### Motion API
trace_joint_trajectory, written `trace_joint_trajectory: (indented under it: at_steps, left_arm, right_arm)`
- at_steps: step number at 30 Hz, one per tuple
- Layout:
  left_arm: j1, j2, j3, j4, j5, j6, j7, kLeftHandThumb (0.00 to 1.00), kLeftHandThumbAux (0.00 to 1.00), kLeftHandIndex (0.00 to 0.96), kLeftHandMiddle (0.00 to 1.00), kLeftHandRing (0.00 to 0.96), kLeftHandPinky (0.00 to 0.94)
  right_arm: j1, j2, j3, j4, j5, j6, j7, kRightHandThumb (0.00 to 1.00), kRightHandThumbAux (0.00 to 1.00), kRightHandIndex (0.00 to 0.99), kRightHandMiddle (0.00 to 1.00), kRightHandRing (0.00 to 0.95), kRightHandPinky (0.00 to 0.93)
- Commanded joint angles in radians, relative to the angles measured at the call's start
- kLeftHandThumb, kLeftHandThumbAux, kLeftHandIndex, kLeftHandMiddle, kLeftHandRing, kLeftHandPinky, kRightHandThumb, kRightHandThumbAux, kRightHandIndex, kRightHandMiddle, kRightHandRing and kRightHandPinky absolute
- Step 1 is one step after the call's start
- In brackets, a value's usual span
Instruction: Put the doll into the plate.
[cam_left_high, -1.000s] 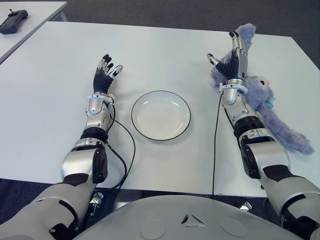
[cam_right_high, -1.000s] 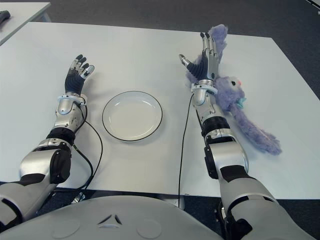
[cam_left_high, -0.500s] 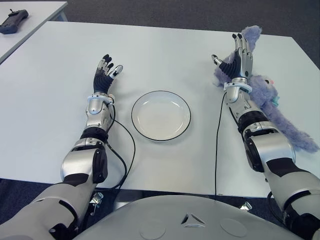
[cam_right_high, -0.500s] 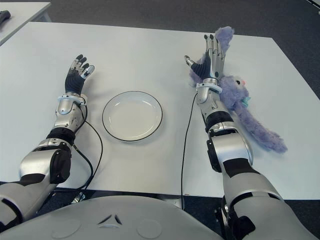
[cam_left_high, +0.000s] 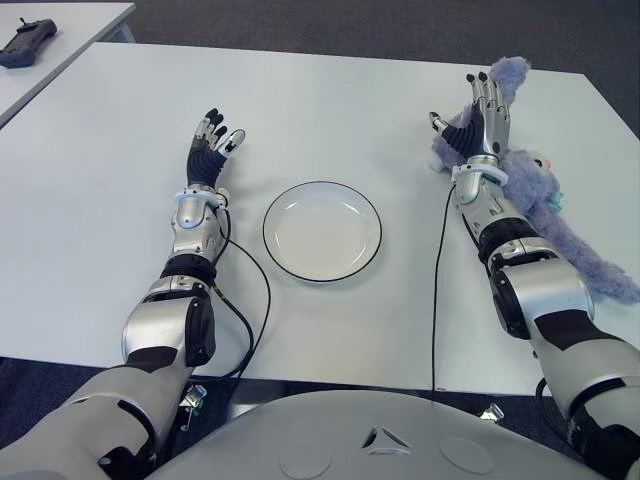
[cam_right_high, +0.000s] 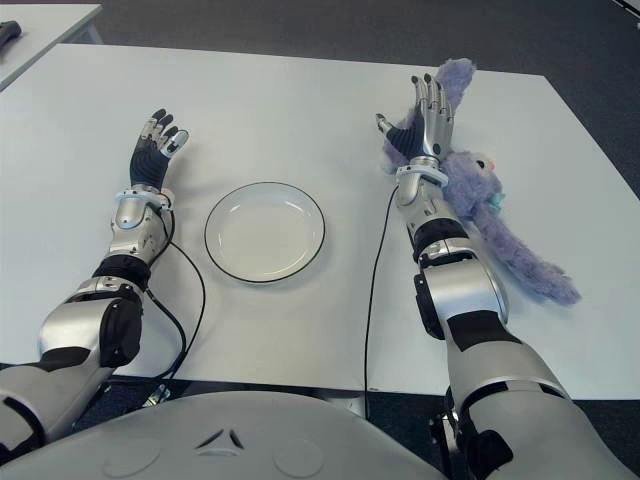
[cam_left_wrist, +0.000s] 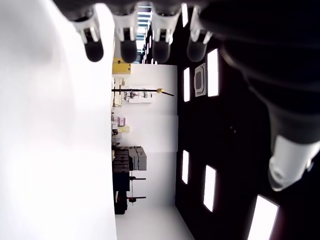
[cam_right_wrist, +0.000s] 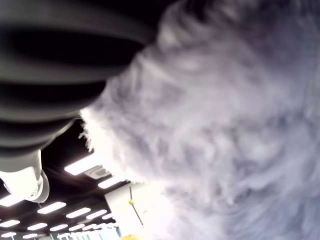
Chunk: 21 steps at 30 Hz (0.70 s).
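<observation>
The doll (cam_left_high: 540, 192), a fluffy purple plush with a long tail, lies on the white table (cam_left_high: 330, 100) at the far right. My right hand (cam_left_high: 462, 104) is open, fingers straight and thumb apart, over the doll, with fur showing on both sides of it. In the right wrist view purple fur (cam_right_wrist: 225, 125) fills the space beside the dark fingers (cam_right_wrist: 55, 75). The white plate (cam_left_high: 322, 232) with a dark rim sits in the middle, bare. My left hand (cam_left_high: 212, 142) shows open to the left of the plate, and its fingertips (cam_left_wrist: 125, 47) hold nothing.
Black cables (cam_left_high: 250, 300) trail from both forearms across the table toward its front edge. A dark controller (cam_left_high: 25, 42) lies on a second table at the far left. The table's far edge runs close behind the doll.
My right hand has shifted to the right and slightly away, and the doll has slid right with it. The left hand and the plate have not moved.
</observation>
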Motion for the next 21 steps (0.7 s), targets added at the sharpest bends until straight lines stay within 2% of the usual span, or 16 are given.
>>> trace_joint_trajectory:
  at_steps: [1,2,4,5,6,11,15,16,21]
  left_arm:
    - [0.24,-0.074,0.016,0.191,-0.017,0.058,0.004,0.0,0.619,0.024,0.069,0.034,0.0]
    - [0.24,-0.073,0.016,0.191,-0.018,0.059,0.001,0.0,0.617,0.025,0.066,0.03,0.0]
    - [0.241,-0.072,0.018,0.191,-0.02,0.058,-0.003,0.0,0.616,0.026,0.065,0.03,0.0]
    - [0.241,-0.072,0.019,0.191,-0.02,0.058,-0.004,0.0,0.616,0.028,0.066,0.029,0.0]
    - [0.24,-0.072,0.021,0.191,-0.022,0.059,-0.006,0.0,0.616,0.031,0.07,0.03,0.0]
    - [0.239,-0.069,0.028,0.192,-0.03,0.061,-0.021,0.0,0.621,0.03,0.072,0.028,0.0]
    - [0.239,-0.066,0.04,0.196,-0.041,0.065,-0.031,0.0,0.622,0.032,0.082,0.034,0.0]
    - [0.239,-0.066,0.041,0.196,-0.041,0.065,-0.032,0.0,0.618,0.035,0.082,0.033,0.0]
    - [0.239,-0.063,0.041,0.198,-0.034,0.065,-0.028,0.0,0.613,0.042,0.081,0.031,0.0]
  right_arm:
    - [0.007,0.017,-0.011,0.034,0.038,0.035,0.017,0.279,0.521,0.095,0.066,0.062,0.115]
    - [0.006,0.019,-0.012,0.033,0.04,0.035,0.014,0.295,0.523,0.11,0.103,0.114,0.191]
    - [0.005,0.022,-0.017,0.032,0.047,0.034,0.01,0.3,0.524,0.114,0.114,0.13,0.213]
    - [0.005,0.024,-0.02,0.031,0.051,0.034,0.009,0.314,0.526,0.131,0.146,0.171,0.257]
    - [0.004,0.028,-0.027,0.03,0.06,0.034,0.004,0.329,0.552,0.183,0.21,0.251,0.338]
    - [-0.004,0.042,-0.043,0.024,0.082,0.036,-0.033,0.411,0.527,0.276,0.309,0.345,0.423]
    - [-0.01,0.052,-0.051,0.022,0.09,0.036,-0.046,0.465,0.527,0.326,0.41,0.439,0.53]
    - [-0.011,0.054,-0.054,0.021,0.094,0.035,-0.047,0.486,0.528,0.355,0.46,0.512,0.609]
    - [-0.016,0.073,-0.061,0.01,0.108,0.019,-0.066,0.519,0.526,0.422,0.55,0.614,0.715]
